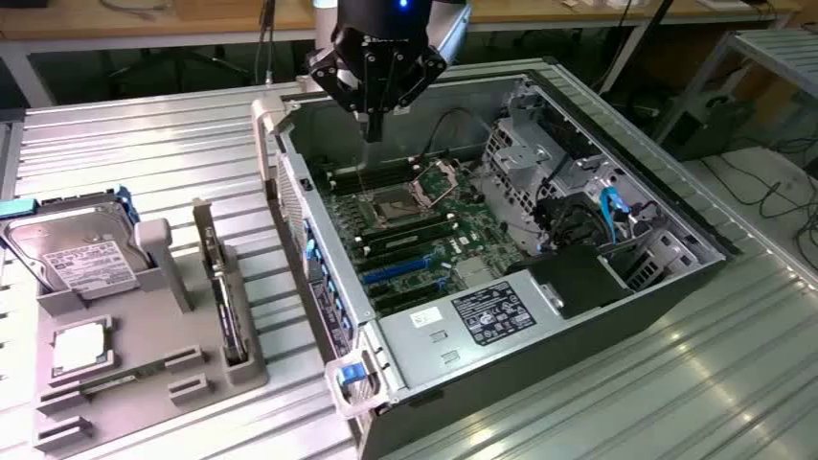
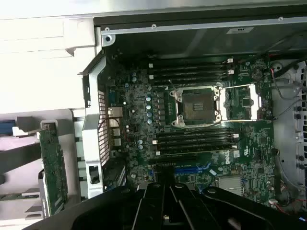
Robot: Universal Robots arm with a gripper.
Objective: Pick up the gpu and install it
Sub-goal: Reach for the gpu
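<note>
**Findings**

- **End effector:** The black two-finger gripper (image 1: 374,132) (image 2: 165,186) hangs above the open dark-grey computer tower case (image 1: 511,402), which lies on its side. The fingers are pressed together and hold nothing. They point down over the far part of the case interior, above the green motherboard (image 1: 428,230) (image 2: 139,120). In the wrist view the square metal-framed processor socket (image 2: 196,106) lies below the gripper.

- **Task item:** The gpu, a flat green circuit card (image 1: 232,311) (image 2: 52,167), is outside the case. It stands on its long edge in a slot of the grey moulded holder tray (image 1: 141,383), on the exterior view's left.

- **Relation:** The card is well apart from the gripper and untouched. The perforated silver rear wall of the case (image 2: 101,134) stands between the card and the motherboard. The card runs roughly parallel to that wall, near it and clear of it.

- **Other items:**
  - A silver hard drive with a white label (image 1: 77,259) leans in the same tray, further towards the exterior view's left.
  - Tray and case both rest on a ribbed light metal table (image 1: 153,144).

- **Task status:** The card is not picked up and not installed.
</note>
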